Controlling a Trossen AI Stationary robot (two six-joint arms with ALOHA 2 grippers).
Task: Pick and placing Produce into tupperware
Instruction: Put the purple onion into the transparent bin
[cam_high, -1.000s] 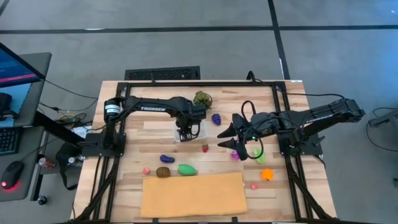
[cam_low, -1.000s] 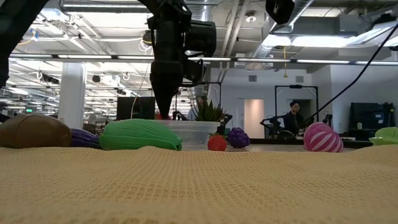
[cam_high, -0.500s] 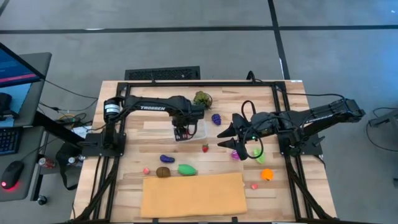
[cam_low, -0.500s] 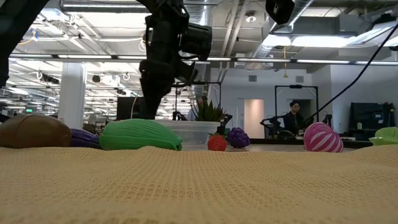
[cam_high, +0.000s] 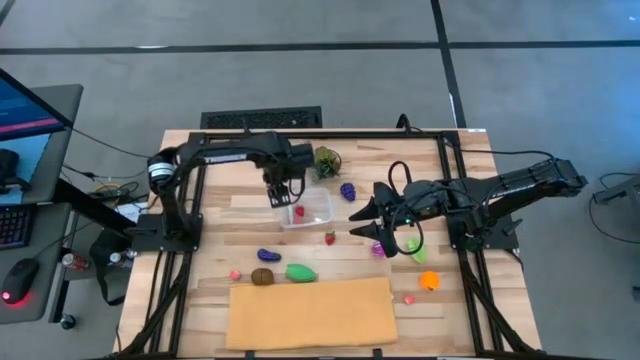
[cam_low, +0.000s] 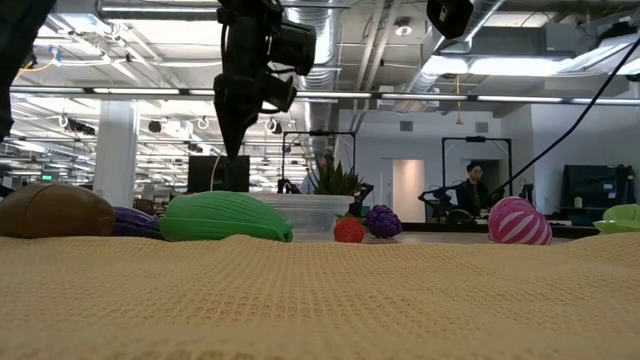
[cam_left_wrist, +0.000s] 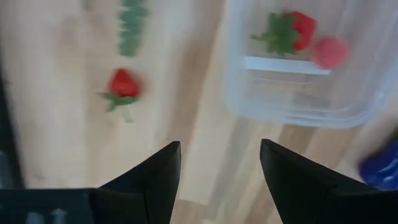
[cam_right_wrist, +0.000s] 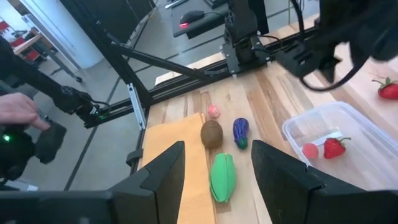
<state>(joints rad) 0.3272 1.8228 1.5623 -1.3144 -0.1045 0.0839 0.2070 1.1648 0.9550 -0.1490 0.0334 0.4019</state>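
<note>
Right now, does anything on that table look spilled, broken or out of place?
Nothing looks broken or spilled. The clear tub stands upright with a strawberry and a small pink-red piece inside. The other toy produce lies scattered loose on the table, still to be packed, including one strawberry beside the tub.

A clear tub (cam_right_wrist: 339, 134) on the worktop (cam_right_wrist: 273, 106) holds a strawberry (cam_right_wrist: 334, 147) and a pink ball (cam_right_wrist: 310, 150); beside it lie a blue piece (cam_right_wrist: 240, 132), brown piece (cam_right_wrist: 211, 133) and green piece (cam_right_wrist: 222, 176) by the tan sheet (cam_right_wrist: 177, 180).
</note>
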